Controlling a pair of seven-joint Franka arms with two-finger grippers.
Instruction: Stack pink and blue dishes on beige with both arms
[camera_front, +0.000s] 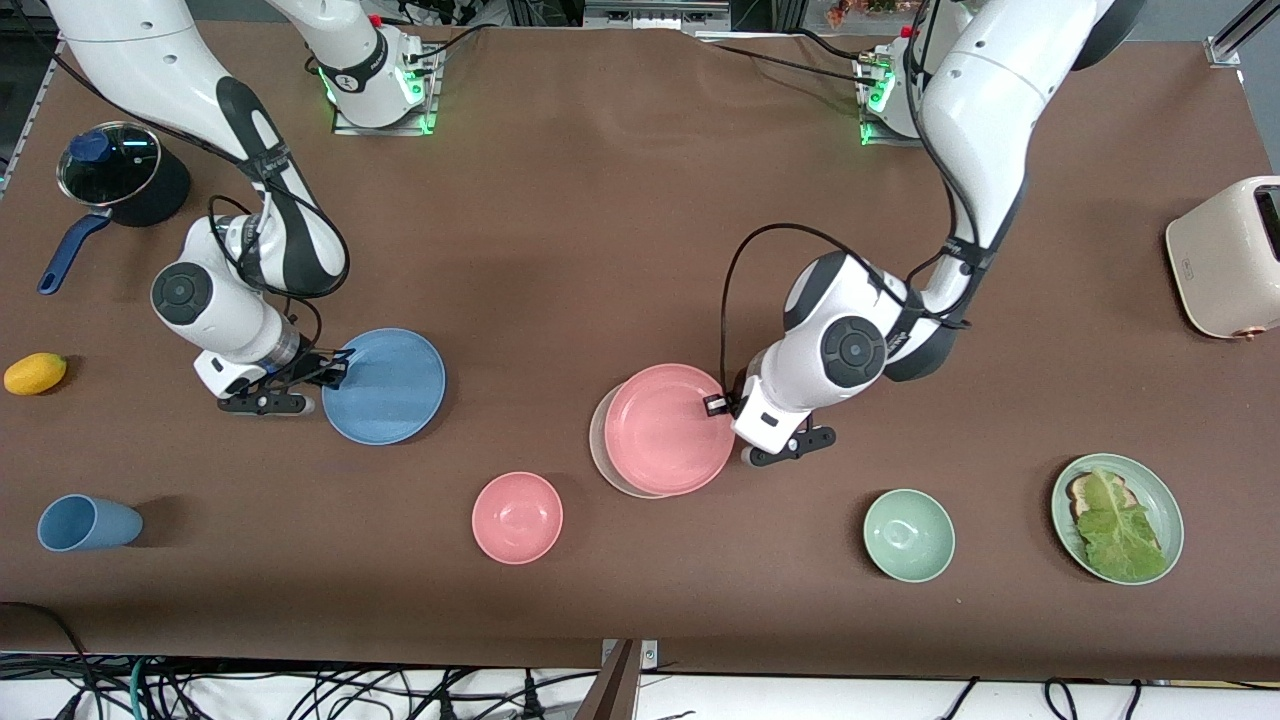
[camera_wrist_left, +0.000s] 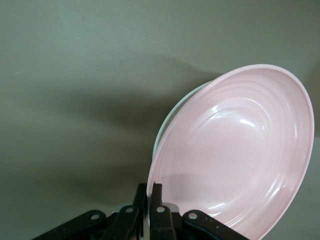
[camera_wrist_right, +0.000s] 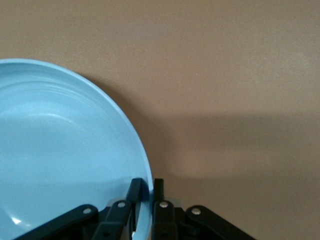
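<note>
My left fingers (camera_wrist_left: 151, 210) are pinched closed on the rim of the pink plate (camera_front: 668, 428), at its 3 o'clock edge in the front view. The left wrist view shows the rim between the 2 pads, and the plate tilted. A rim pinch is the only hold a flat, low plate offers. The pink plate is over the beige plate (camera_front: 604, 450), whose pale edge shows past it at 8 to 9 o'clock, so the 2 are overlapped but not centred. I cannot tell whether they touch; I judge this step close to set-down.

My right fingers (camera_wrist_right: 144, 200) are closing on the rim of the blue plate (camera_front: 385, 385), at its 9 o'clock edge, toward the right arm's end of the counter (camera_front: 620, 230). It looks flat on the table in the front view, and it lies well apart from the beige plate, so its carry is not yet done.

Count:
- 3 flat task plates: 1 pink, 1 blue, 1 beige.
- 2 bowls nearer the front camera: 1 pink bowl (camera_front: 517, 517), 1 green bowl (camera_front: 908, 535).
- 1 blue cup (camera_front: 88, 523), on its side.
- 1 green plate (camera_front: 1158, 490) carrying lettuce and toast.
</note>
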